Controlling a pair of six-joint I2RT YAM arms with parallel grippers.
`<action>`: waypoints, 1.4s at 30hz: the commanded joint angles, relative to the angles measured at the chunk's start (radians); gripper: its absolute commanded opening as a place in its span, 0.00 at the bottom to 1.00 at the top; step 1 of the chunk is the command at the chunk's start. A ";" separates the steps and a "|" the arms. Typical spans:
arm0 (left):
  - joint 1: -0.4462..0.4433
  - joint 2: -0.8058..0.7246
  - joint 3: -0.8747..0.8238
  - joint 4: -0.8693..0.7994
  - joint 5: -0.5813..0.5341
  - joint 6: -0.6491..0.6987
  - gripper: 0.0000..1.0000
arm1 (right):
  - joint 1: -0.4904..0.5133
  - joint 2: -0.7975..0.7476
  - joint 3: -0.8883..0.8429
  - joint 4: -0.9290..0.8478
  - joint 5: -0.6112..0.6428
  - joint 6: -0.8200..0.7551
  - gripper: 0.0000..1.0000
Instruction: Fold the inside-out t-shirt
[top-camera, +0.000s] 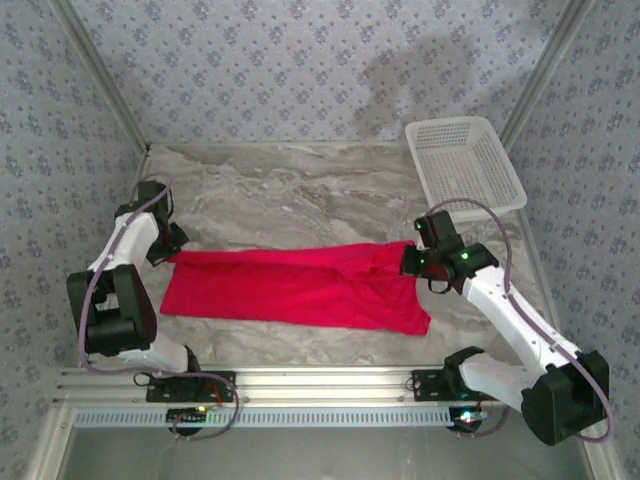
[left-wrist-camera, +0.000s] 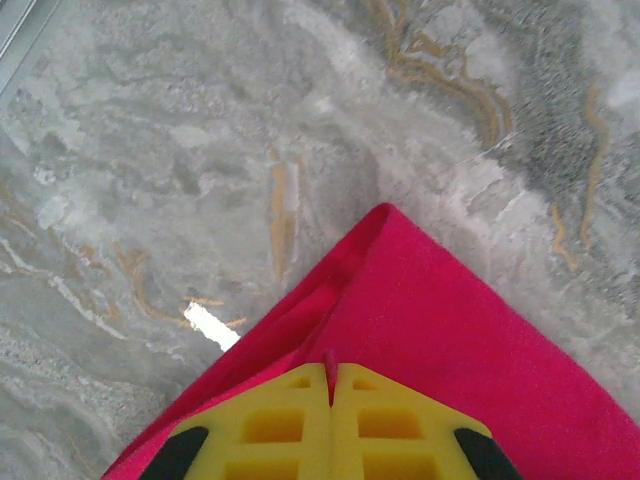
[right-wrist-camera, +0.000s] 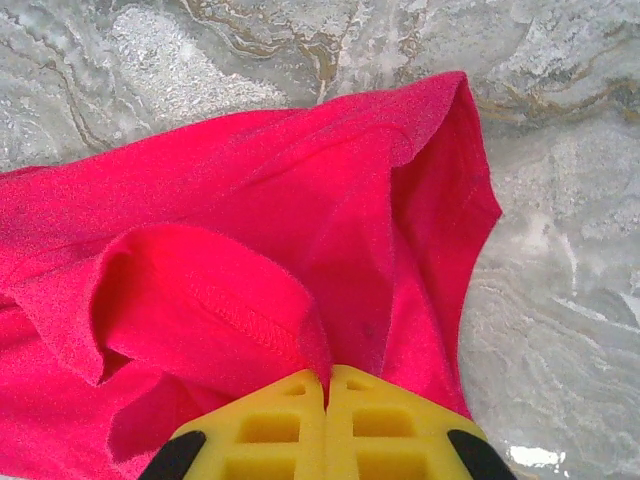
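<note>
Lying stretched across marble tabletop (top-camera: 300, 190): red t-shirt (top-camera: 290, 288); left gripper (left-wrist-camera: 331, 372) pinched closed on its left corner, right gripper (right-wrist-camera: 326, 377) clamped closed on its bunched right end.

The red t-shirt (top-camera: 300, 288) lies stretched out long across the bench, folded over flat, with a seam showing near one end.

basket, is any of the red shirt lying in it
No, the basket sits at the far right corner, apart from the t-shirt spread flat nearer the arms.
</note>
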 joint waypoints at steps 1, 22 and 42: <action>0.009 -0.049 -0.070 0.001 -0.029 -0.035 0.02 | 0.003 -0.061 -0.061 -0.026 -0.013 0.068 0.00; -0.098 -0.187 -0.101 0.098 0.112 -0.170 0.40 | 0.091 0.070 -0.097 0.224 -0.060 0.186 0.44; -0.169 -0.102 -0.100 0.141 0.123 -0.186 0.38 | 0.291 0.408 0.032 0.129 0.037 0.379 0.45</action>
